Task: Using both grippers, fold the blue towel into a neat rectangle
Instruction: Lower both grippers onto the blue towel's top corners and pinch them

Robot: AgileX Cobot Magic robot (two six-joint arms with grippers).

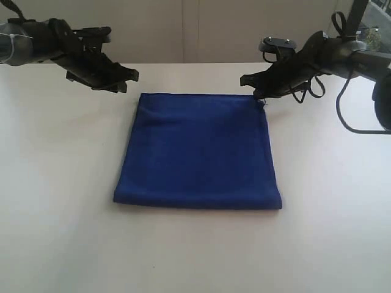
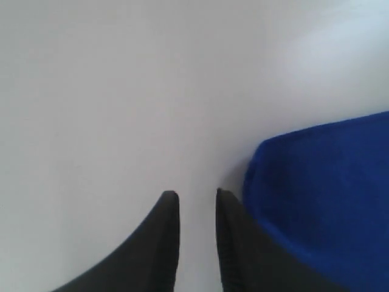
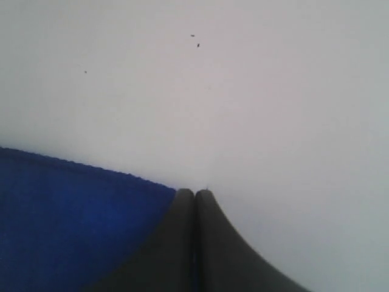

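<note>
Nearest lies the white tabletop; on it the deep blue soft fabric towel lies flat, not yet folded. My left pincer hangs just off its ten o'clock corner, jaws apart, empty. My right pincer, fingers together, meets its one o'clock corner; whether cloth is pinched I cannot tell.
</note>
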